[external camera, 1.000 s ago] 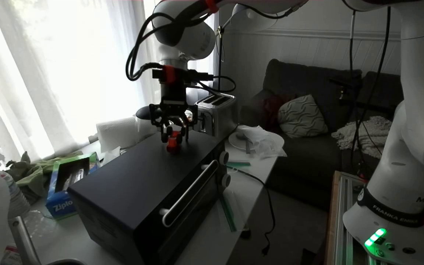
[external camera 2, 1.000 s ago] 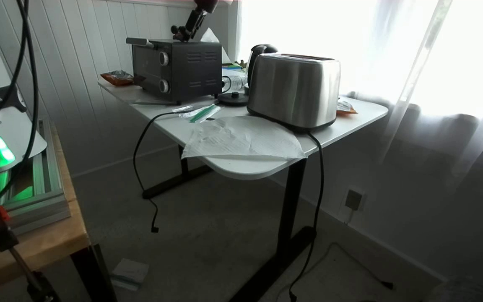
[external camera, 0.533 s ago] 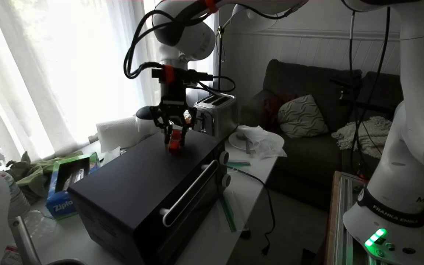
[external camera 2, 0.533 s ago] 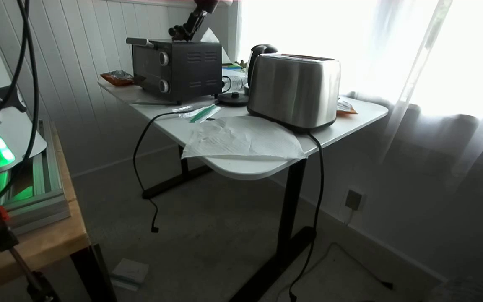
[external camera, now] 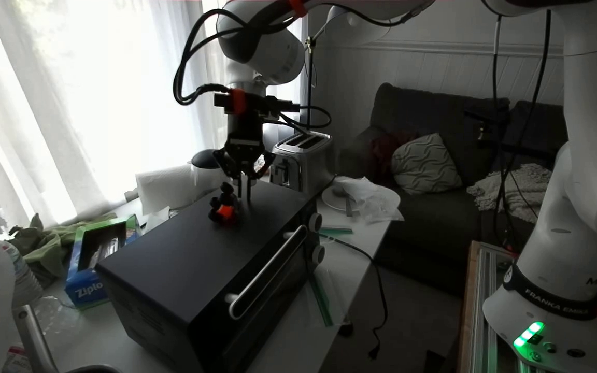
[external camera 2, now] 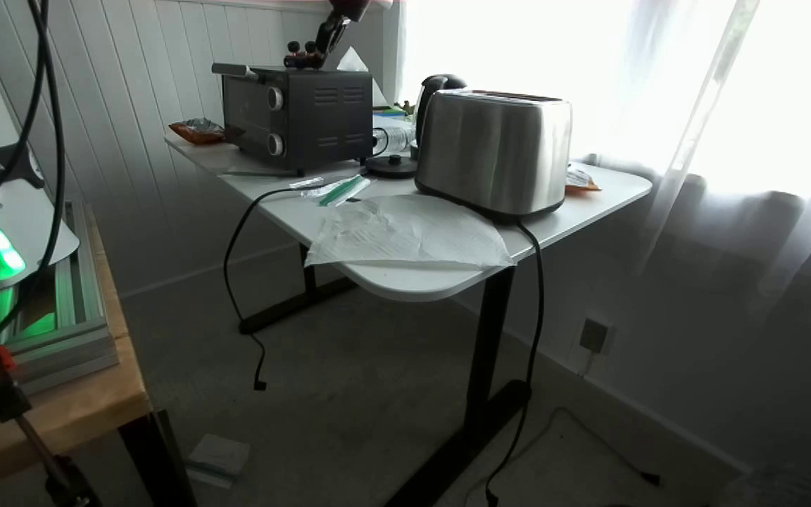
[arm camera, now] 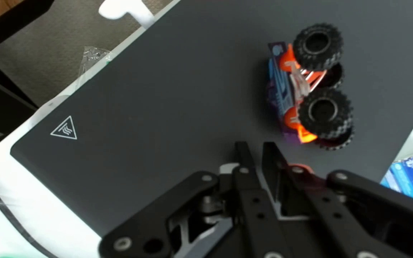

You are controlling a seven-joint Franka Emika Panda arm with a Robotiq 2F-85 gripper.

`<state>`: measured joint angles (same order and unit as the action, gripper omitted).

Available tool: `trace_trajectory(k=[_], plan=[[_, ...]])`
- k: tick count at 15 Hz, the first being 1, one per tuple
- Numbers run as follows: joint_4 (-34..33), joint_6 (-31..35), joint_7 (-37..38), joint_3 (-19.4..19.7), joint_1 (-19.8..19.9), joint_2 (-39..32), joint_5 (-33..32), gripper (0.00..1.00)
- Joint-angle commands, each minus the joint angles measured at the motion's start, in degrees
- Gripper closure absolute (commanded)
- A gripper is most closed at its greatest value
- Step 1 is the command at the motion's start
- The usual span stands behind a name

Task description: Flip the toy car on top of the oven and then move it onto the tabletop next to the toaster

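The toy car, red with blue and purple on its body and big black wheels, lies on its side on the flat top of the black oven. In an exterior view the car is just left of my gripper. My gripper is shut, a thin gap between its fingertips and nothing in it, apart from the car in the wrist view. The silver toaster stands on the white tabletop, beyond the oven's far end in an exterior view.
A silver handle bar juts from the oven's front. A plate with a crumpled plastic bag sits near the toaster. Behind the oven are a paper towel roll and a Ziploc box. A black kettle stands beside the toaster.
The car was between the fingers, tilted nose down; now it is out of them, on its side to their left in an exterior view. The fingers have drawn together.
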<state>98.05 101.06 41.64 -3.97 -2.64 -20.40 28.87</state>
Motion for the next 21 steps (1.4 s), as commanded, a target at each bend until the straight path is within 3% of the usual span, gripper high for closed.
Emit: trace_trajectory(k=[1, 8, 9, 19, 20, 21], plan=[[-0.3, -1.2, 0.7, 0.6, -0.1, 0.2, 2.3, 0.53], [0.2, -1.5, 4.5, 0.7, -0.1, 0.3, 5.8, 0.04], [0.8, -0.5, 3.8, 0.7, -0.3, 0.9, 5.6, 0.01], [5.8, 3.9, -24.8, -0.2, -0.4, 10.0, 3.8, 0.0], [6.9, 6.4, -24.2, 0.1, -0.6, 11.2, 4.1, 0.0], [2.6, 2.6, -21.8, 0.2, -0.4, 7.2, 3.7, 0.0]])
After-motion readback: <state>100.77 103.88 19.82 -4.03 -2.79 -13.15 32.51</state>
